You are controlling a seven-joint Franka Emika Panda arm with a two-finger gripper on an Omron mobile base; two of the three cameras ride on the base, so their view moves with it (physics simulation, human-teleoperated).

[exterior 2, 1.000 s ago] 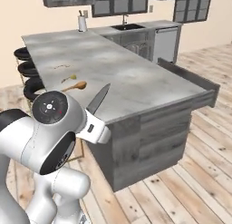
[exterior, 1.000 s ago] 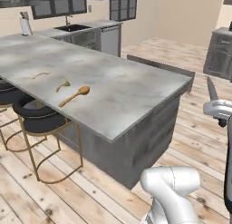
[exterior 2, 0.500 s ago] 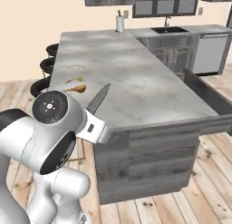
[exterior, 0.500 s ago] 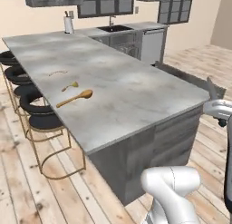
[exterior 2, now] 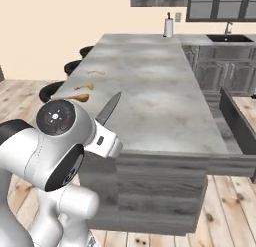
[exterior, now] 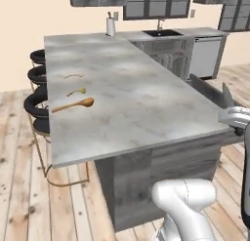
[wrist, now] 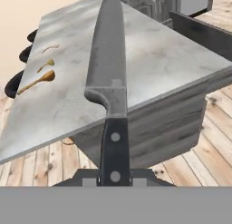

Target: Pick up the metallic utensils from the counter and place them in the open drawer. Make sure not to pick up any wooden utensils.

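My gripper (wrist: 114, 176) is shut on the black handle of the kitchen knife (wrist: 107, 55), whose grey steel blade points up and away over the pale marbled counter (wrist: 149, 60). The knife (exterior 2: 108, 110) is held in the air in front of the counter's near end, and its blade (exterior: 227, 95) also rises at the right edge of the left base view. The wooden utensils lie on the counter's left side: a long spoon (exterior: 73, 105), a smaller piece (exterior: 77, 91) and a thin curved stick (exterior: 73, 76). The open drawer (exterior: 207, 91) juts out on the counter's right side.
Black stools with gold frames (exterior: 37, 81) stand along the counter's left side. A white holder (exterior: 111, 26) stands at the far end, with a sink (exterior: 161, 33) and a dishwasher (exterior: 205, 57) behind. Wooden floor surrounds the island.
The whole scene has swung as the base drove round toward the counter's near end. The knife has stayed in my shut gripper throughout.
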